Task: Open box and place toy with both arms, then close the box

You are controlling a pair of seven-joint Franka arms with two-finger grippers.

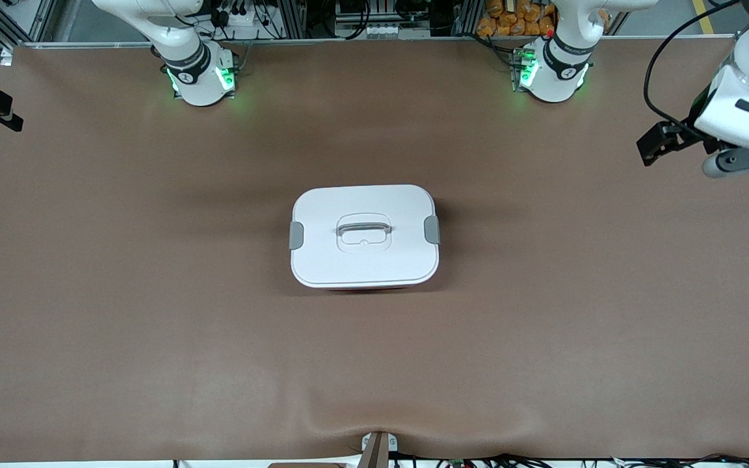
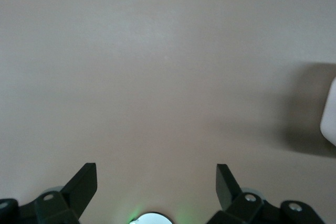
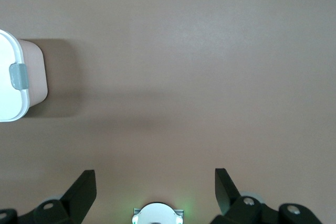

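Both grippers have their jaws spread wide with nothing between them. In the left wrist view the left gripper (image 2: 156, 182) shows two black fingers (image 2: 84, 182) standing well apart over bare brown table (image 2: 157, 66), with a sliver of the white box lid at the picture's edge. In the right wrist view the right gripper (image 3: 155, 184) is spread the same way, also above bare table.

The box (image 1: 365, 235) sits in the middle of the table, well apart from both grippers. Its white lid (image 1: 365, 260) is on, with the grey recessed handle (image 1: 364, 229) lying flat in the centre and a grey clip (image 1: 296, 235) at each short end; the second clip (image 1: 432, 229) faces the left arm's end of the table. A thin strip of pink body shows under the lid edge nearest the front camera. The right wrist view shows the pinkish tub wall and one clip down over the lid rim.

In the front view the left arm's hand (image 1: 732, 140) hangs over the left arm's end of the table. The right arm's hand is only a dark shape at the right arm's end of the table. The toy cannot be seen in any view.
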